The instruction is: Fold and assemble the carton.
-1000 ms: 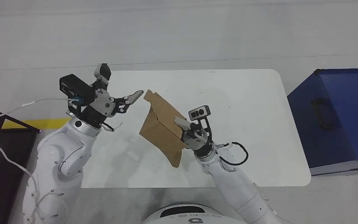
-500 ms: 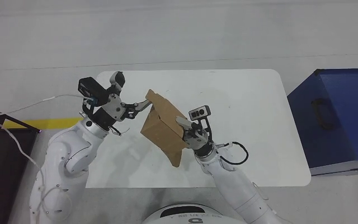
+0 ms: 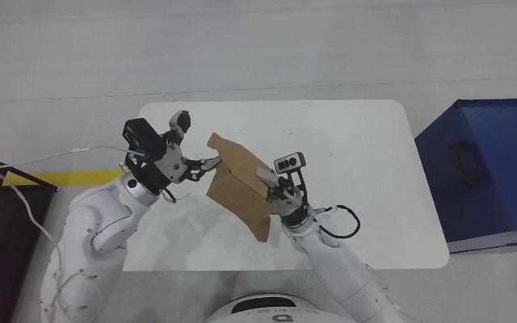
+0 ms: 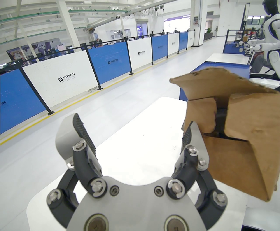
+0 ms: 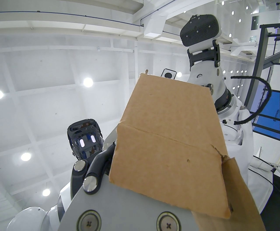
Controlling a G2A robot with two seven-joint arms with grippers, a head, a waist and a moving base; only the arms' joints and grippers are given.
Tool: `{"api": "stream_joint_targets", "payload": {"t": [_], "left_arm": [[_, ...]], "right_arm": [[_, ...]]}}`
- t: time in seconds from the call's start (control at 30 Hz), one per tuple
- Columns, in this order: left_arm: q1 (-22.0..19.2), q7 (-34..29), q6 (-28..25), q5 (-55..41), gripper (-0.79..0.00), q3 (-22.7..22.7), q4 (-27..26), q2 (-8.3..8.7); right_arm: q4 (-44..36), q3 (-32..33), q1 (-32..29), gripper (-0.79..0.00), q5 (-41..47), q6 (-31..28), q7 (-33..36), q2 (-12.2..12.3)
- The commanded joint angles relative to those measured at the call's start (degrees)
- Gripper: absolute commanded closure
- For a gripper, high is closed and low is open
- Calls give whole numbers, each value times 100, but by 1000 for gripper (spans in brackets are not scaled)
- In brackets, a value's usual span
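Presently: brown corrugated cardboard carton (image 3: 238,190), half-erected, held above white table (image 3: 363,161); likely light, stiff, creasable. Right gripper (image 3: 269,186) pinches one panel; left gripper (image 4: 133,122) spread, one finger (image 4: 194,135) against end flap; take flaps near creases

Factory hall with partition panels (image 4: 65,76) and roof girders (image 4: 32,17).

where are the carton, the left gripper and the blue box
carton (image 3: 238,194), top view, on its broad brown side panel
left gripper (image 4: 133,122), left wrist view, midway between its open fingertips
blue box (image 3: 477,194), top view, on its top face below the handle
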Motion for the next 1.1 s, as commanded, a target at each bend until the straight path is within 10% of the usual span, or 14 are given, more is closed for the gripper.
{"api": "stream_joint_targets", "payload": {"t": [0.0,0.6,0.83,1.07], "left_arm": [[26,20,3,1,-785,-25,-8,5],[199,159,211,-217,-785,-187,87,8],[320,-1511,-256,-2952,-785,-581,432,119],[49,-3243,651,-6251,-785,-1081,857,265]], "right_arm": [[-3,8,3,0,6,-20,-10,-1],[-92,42,18,0,-545,10,-99,32],[-420,236,-89,0,-1317,29,77,136],[-692,551,-274,0,-1211,-29,-33,206]]}}
